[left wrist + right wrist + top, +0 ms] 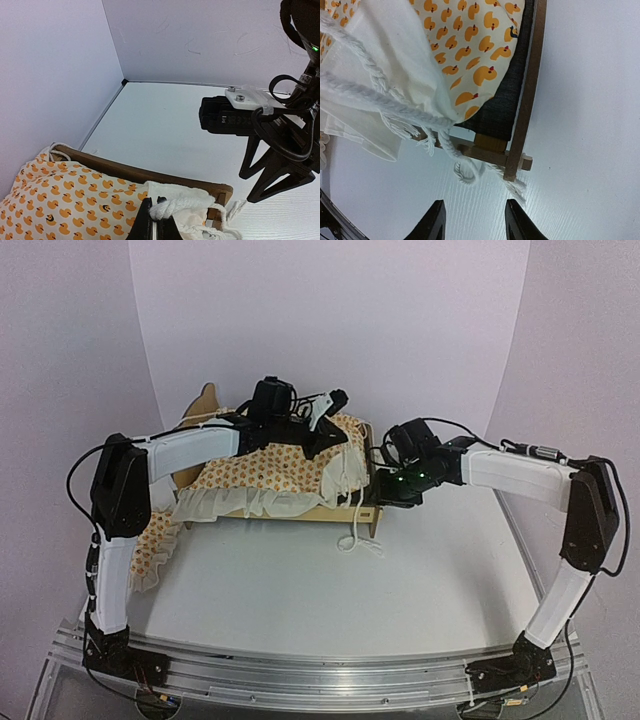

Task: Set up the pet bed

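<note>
At the back of the table (300,590), toward twelve o'clock from the arm bases, sits the bed. It is a light wooden frame (330,512) with duck-print bedding (270,465) heaped on it. The ruffle hangs over the near rail, and a fold of the same print spills off toward eight o'clock. The left gripper (156,221) reaches over the bedding and is pinched tight on a white twisted cord (172,206) at the bed's three o'clock end. The right gripper (476,222) hovers just off that same end, its fingers apart with nothing between them and the frame's corner just beyond.

The bedding looks soft and light. I'd expect it to drag, bunch and slide rather than hold a shape, so the cord or a hemmed edge seems a sounder hold than the loose middle. The frame looks stiff, yet light enough to skate on the smooth table if the cloth is tugged. Steadying its end rail would probably help.

In the way, frayed cord ends trail on the table by the frame's corner, toward five o'clock, and could easily snag. The two grippers also crowd close together there.
</note>
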{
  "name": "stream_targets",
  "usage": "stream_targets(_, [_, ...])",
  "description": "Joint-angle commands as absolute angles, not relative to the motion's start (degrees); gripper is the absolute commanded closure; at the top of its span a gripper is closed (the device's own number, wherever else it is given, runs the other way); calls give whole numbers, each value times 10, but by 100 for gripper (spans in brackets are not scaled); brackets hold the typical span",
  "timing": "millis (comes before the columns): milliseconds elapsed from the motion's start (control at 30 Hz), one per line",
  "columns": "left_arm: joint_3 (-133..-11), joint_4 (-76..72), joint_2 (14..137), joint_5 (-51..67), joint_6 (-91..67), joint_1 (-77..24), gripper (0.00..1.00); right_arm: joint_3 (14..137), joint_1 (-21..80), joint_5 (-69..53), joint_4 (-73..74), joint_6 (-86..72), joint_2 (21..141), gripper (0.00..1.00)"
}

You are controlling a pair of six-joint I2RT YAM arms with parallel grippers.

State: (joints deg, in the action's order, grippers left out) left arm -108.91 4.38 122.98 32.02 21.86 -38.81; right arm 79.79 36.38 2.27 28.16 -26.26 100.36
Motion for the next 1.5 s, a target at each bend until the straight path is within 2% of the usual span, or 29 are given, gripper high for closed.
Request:
stream_targets(0, [-1064, 43, 1208, 345, 205, -395, 100, 834, 361, 28, 308, -258, 1002, 52])
stream_targets(67, [-1064, 44, 1209, 347, 202, -397, 100, 857, 368, -4, 291, -242, 1012, 51])
stream_targets(133, [-1069, 45, 1212, 345, 196, -396, 100, 850, 383, -47, 231, -218, 1010, 54])
stream_targets(267, [-1079, 53, 1215, 343, 187, -396, 100, 783, 388, -67, 51, -248, 998, 76])
stream_targets(400, [-1081, 63, 1215, 348, 181, -396, 100, 813, 389, -44, 28, -264, 1045, 82])
stream_targets(800, [-1085, 75, 1213, 345, 178, -396, 100, 833, 387, 89, 12, -245, 1075, 82])
stream_targets(1467, [-1087, 76, 1217, 351, 174, -397, 100, 861, 379, 46, 11, -249, 1129, 79])
